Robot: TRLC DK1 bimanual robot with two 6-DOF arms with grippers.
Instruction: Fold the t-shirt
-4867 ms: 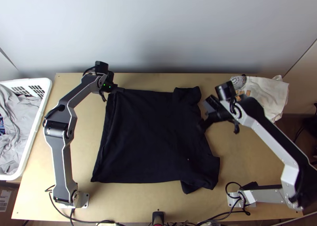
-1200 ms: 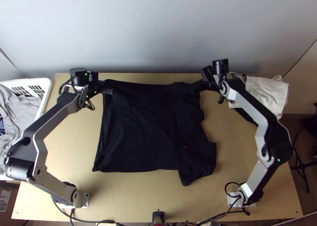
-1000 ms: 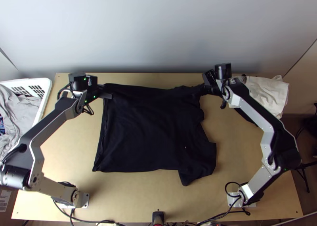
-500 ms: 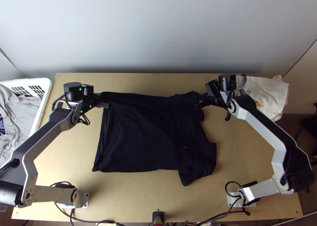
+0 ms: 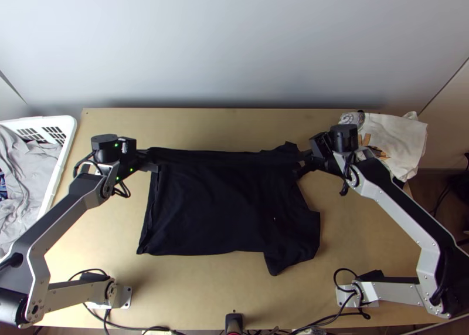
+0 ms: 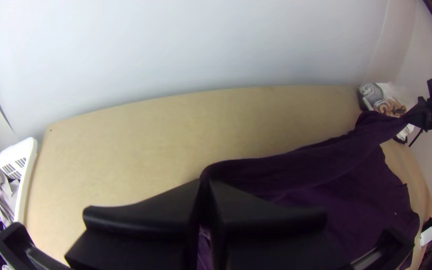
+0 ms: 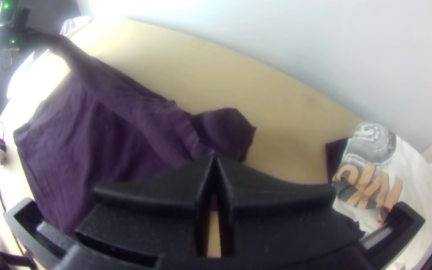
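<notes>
T-shirt (image 5: 211, 206) on the table (image 5: 193, 294), mid-table, dark, spread mostly flat. Change in the last second or so: its far edge (image 5: 217, 157) has come back toward the arm bases, pulled by both arms together. Near half hasn't shifted in that time; near hem lies where it did

Left gripper (image 6: 205, 184): jaws closed on the far left corner. Right gripper (image 7: 215, 159): jaws closed on the far edge toward the right end, with a bit of cloth bunched just beyond the grip. Edge runs as a taut band between the two, looks lifted clear of the layer under it. About five seconds ago the right gripper was down at the shirt's right side, so this two-handed hold is newer

Meaning for the task: reads as a fold of the far part over the near part, begun but well short of done. Next it needs both arms to carry the edge on toward the near hem at equal pace, lower, then release. Risk: flap (image 5: 290, 247) at the near right corner sticks out past the hem and would leave that corner uneven; right end could also land crumpled

Off to the sides: white cloth (image 5: 404, 138) at the far right corner, basket (image 5: 71, 136) with grey cloth (image 5: 29, 176) at the left. Both out of the fold's way, I'd say
</notes>
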